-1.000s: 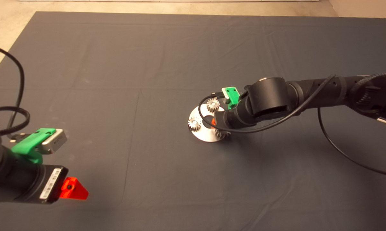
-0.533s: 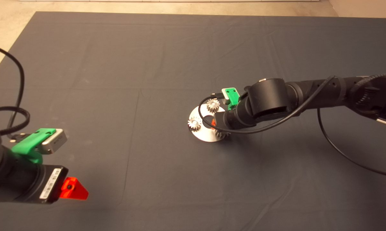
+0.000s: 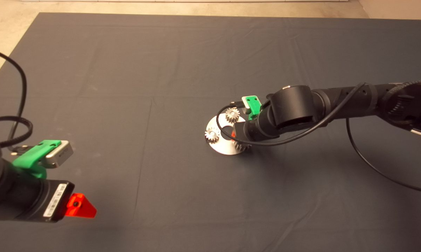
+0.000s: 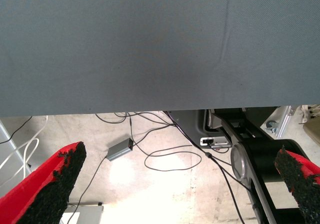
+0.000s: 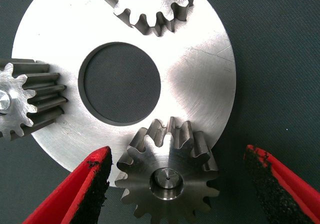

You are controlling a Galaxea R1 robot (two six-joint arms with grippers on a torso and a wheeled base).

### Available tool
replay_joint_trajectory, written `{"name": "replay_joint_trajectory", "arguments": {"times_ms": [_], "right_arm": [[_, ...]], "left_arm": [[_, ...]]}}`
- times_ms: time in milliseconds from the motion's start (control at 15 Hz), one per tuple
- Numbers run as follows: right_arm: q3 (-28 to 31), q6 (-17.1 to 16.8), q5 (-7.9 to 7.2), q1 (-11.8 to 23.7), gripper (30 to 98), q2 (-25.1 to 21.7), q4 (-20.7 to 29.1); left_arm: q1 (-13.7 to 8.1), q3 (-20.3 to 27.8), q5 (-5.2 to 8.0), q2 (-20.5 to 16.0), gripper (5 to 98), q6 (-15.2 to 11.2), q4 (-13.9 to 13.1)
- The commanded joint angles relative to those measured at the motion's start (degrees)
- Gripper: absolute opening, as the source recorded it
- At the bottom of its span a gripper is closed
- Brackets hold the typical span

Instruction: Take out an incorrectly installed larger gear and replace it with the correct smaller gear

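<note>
A round steel plate (image 5: 200, 84) with a centre hole lies on the mat and carries three gears. The dark grey larger gear (image 5: 167, 179) sits on a peg at the plate's rim, partly hidden under the wrist in the head view (image 3: 242, 147). My right gripper (image 5: 175, 184) hangs over it, open, one red finger on each side and neither pad touching. Two paler small gears (image 5: 150, 4) (image 5: 30, 102) also stand on the plate. The smaller gear is out of view. My left gripper (image 3: 79, 206) is parked at the lower left, open.
The right arm (image 3: 290, 108) reaches in from the right, its cable (image 3: 371, 164) looping over the mat. The left wrist view looks past the mat edge at floor cables and a small grey box (image 4: 119, 149).
The right arm has sunk very slightly over the plate. The gears, the plate and the left arm have stayed put.
</note>
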Motion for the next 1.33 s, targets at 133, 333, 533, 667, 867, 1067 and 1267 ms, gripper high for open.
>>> {"name": "replay_joint_trajectory", "arguments": {"times_ms": [133,333,533,667,867,1067,1267], "right_arm": [[1.19,0.14,-7.29,0.95,70.5,0.14,-1.83],[1.19,0.14,-7.29,0.86,70.5,0.23,-1.83],[1.19,0.14,-7.29,0.95,65.2,-0.04,-1.83],[1.19,0.14,-7.29,0.95,65.2,-0.04,-1.83],[1.4,0.4,-7.29,0.95,65.2,0.05,-1.77],[1.54,0.49,-7.29,0.86,65.2,0.14,-1.92],[1.48,0.49,-7.29,0.69,65.2,0.4,-2.18]], "left_arm": [[-0.27,0.05,5.53,-0.19,98.2,0.37,0.13],[-0.34,0.05,5.35,-0.03,98.2,0.37,0.13],[-0.33,0.05,5.35,-0.01,98.2,0.37,0.13],[-0.34,0.05,5.35,-0.02,98.2,0.37,0.13],[-0.29,-0.04,5.35,-0.1,98.2,0.37,0.13],[-0.3,-0.04,5.35,-0.01,98.2,0.37,0.13],[-0.32,-0.04,5.35,-0.01,98.2,0.37,0.13]]}}
